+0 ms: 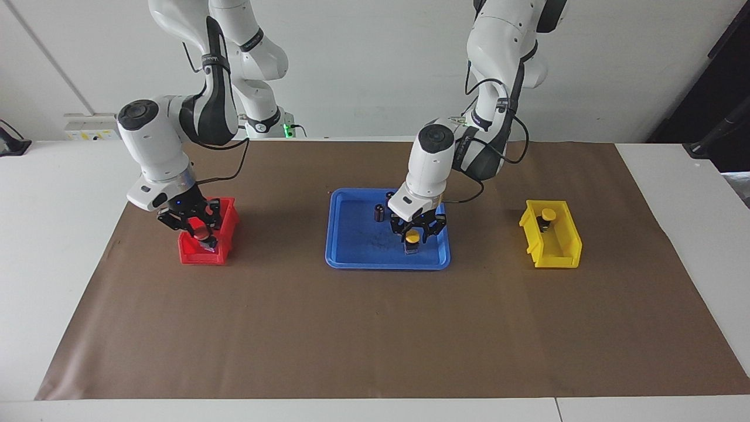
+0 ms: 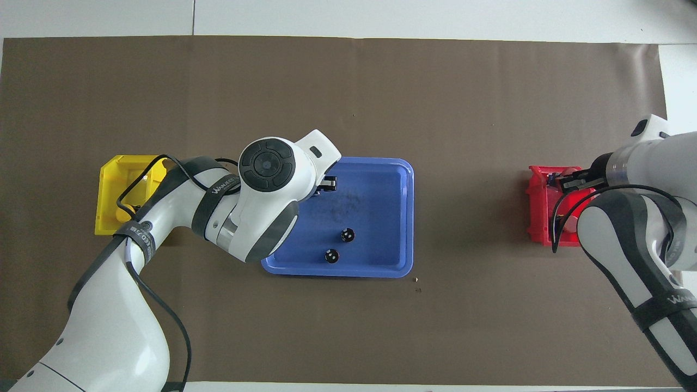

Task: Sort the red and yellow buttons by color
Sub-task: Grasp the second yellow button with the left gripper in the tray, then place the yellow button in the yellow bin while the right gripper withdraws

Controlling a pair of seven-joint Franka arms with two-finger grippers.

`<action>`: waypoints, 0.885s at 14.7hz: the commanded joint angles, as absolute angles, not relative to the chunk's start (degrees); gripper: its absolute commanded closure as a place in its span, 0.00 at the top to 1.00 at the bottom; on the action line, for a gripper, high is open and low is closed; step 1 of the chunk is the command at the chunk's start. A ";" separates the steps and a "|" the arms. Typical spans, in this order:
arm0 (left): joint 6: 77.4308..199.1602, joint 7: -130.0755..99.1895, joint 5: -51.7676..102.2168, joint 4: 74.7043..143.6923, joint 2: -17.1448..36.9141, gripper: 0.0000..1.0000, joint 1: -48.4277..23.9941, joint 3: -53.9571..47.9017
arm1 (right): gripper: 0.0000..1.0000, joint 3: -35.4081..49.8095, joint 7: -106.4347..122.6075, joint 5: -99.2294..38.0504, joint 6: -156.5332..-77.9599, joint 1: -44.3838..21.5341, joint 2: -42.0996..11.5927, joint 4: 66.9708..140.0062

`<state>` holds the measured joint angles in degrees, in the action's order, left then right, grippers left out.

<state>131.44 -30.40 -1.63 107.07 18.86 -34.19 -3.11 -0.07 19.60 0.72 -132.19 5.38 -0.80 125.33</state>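
Left gripper (image 1: 413,239) low in blue tray (image 1: 351,258), fingers straddling a yellow button (image 1: 412,237) at the tray's 4 o'clock; closure on it can't be judged. Likely bound for yellow bin (image 1: 565,249), which has one yellow button (image 1: 548,214) at 11 o'clock. Right gripper (image 1: 201,230) in red bin (image 1: 225,220), clamping a red button (image 1: 200,229), probably to drop it. Two dark cylinders (image 1: 379,212) sit in the tray.

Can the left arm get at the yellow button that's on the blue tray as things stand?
Probably yes: the left gripper is already down around the yellow button on the blue tray, and nothing stands in its way.
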 commanded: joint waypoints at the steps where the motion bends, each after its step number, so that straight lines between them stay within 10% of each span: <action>1: 131.49 -31.46 -1.58 105.12 19.69 0.01 -34.45 -2.37 | 0.10 0.35 21.80 -0.26 -133.68 6.85 1.49 128.84; 9: 103.64 -17.45 -2.02 92.90 11.52 0.01 -21.40 -1.14 | 0.19 0.35 21.53 -0.26 -138.24 6.94 0.44 132.01; 11: 103.18 -6.29 -2.02 93.78 10.55 0.01 -13.92 -1.06 | 0.64 0.26 21.44 -0.26 -138.16 6.86 0.44 132.01; 13: 105.02 1.55 -2.11 95.53 10.29 0.01 -7.59 -1.05 | 0.82 0.26 21.97 -0.18 -136.59 7.12 0.35 130.79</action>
<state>103.70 -4.61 -1.92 92.84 10.84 -12.24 -0.43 -0.12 20.02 0.72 -137.14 6.14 -0.28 130.93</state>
